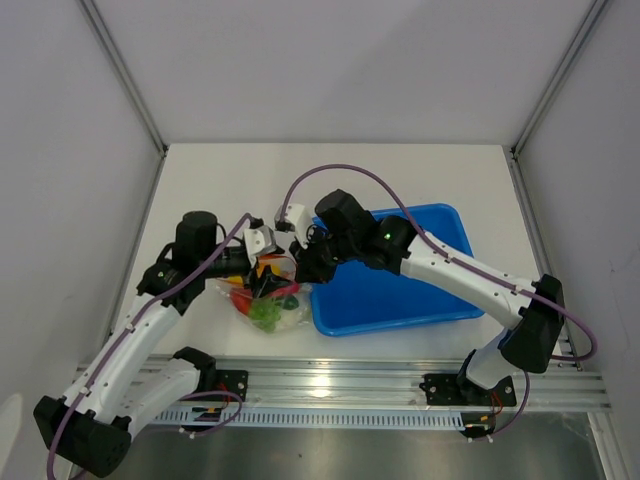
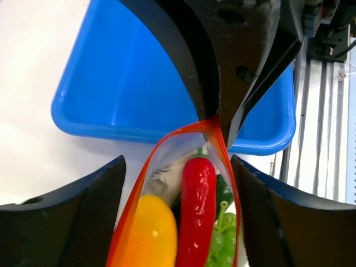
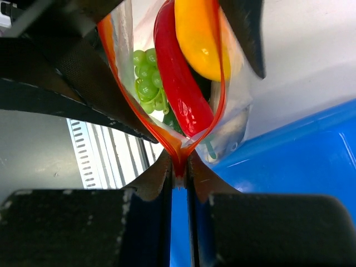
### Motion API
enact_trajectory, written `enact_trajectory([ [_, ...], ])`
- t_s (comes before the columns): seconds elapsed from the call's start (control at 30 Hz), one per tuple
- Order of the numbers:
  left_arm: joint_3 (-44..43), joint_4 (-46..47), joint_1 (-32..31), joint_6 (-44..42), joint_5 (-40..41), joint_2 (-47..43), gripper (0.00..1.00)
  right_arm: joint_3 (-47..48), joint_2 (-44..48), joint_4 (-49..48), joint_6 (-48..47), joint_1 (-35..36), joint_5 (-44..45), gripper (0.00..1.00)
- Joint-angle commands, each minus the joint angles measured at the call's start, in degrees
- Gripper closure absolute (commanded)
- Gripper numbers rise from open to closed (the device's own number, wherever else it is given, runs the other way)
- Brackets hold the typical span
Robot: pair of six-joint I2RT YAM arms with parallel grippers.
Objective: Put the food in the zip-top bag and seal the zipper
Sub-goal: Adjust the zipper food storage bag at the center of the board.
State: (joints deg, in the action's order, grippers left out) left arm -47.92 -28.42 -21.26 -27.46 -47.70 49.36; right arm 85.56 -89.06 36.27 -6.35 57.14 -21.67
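Note:
The clear zip-top bag (image 1: 268,306) lies left of the blue tray, its mouth open. Inside it I see the red chili (image 2: 196,211), the yellow squash (image 2: 147,233), a bunch of green grapes and the grey fish (image 3: 231,136). The orange-red zipper (image 2: 133,206) runs up both sides of the mouth to one corner. My right gripper (image 3: 179,167) is shut on that zipper corner; it also shows in the top view (image 1: 303,264). My left gripper (image 2: 177,167) is open, its fingers (image 2: 83,217) standing on either side of the bag's mouth; it shows in the top view (image 1: 262,264) too.
The blue tray (image 1: 400,290) sits right of the bag, under my right arm, and shows behind the bag in the left wrist view (image 2: 111,83). The metal rail (image 1: 330,385) runs along the table's near edge. White walls close in the back and sides.

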Motion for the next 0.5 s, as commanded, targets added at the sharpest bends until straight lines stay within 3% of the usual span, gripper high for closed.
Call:
enact_trajectory([
  [0.0,-1.6,-2.3,-1.6,-0.8,1.3,-0.5,0.27,3.6,0.1,-1.4,-1.2,-0.3,-0.1,1.00],
  [0.27,0.6,-1.5,-3.2,2.8,7.8,-3.1,0.50,4.6,-0.4,-3.0,-0.2,-0.5,0.2,1.00],
  [0.33,0.6,-1.2,-3.2,4.7,9.7,-3.5,0.60,4.9,-0.5,-2.7,-0.1,-0.5,1.3,1.00],
  [0.37,0.6,-1.0,-3.2,5.6,11.8,-3.5,0.72,4.9,-0.4,-2.7,-0.1,-0.5,1.6,0.99],
  [0.43,0.5,-1.0,-3.2,8.4,13.0,-3.1,0.82,4.7,-0.2,-2.8,0.1,-0.5,2.7,0.88],
  [0.47,0.5,-1.0,-3.2,9.3,13.2,-3.0,0.91,4.6,-0.2,-2.9,0.2,-0.5,2.9,0.85],
])
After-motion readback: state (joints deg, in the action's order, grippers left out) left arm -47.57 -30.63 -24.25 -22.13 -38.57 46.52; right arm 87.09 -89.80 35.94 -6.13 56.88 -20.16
